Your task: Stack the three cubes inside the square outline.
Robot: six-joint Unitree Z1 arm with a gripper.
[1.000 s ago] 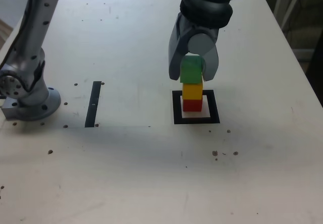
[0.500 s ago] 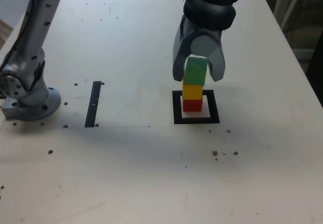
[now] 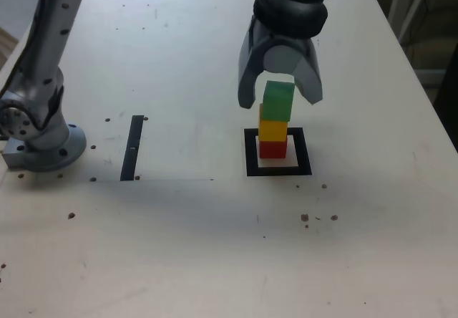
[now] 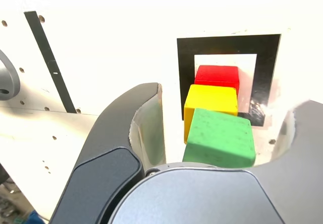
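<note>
Locate the red cube [image 3: 273, 150] at the base of the stack, standing on the pale centre of the square outline [image 3: 303, 162]. You see the yellow cube [image 3: 273, 130] directly on top of it and the green cube [image 3: 278, 102] on top of the yellow one. Note that the green cube sits tilted and turned relative to the yellow cube, offset toward the exterior view's right. The black frame surrounds the base of the stack on the worktop [image 3: 179, 246]. Observe the tool [image 3: 280, 102]: its jaws are spread wide, one on each side of the green cube, with visible gaps, and grip nothing. The arm reaches the stack from above, the tool pointing downward. The black strip [image 3: 132, 147] lies well apart, toward the exterior view's left.
</note>
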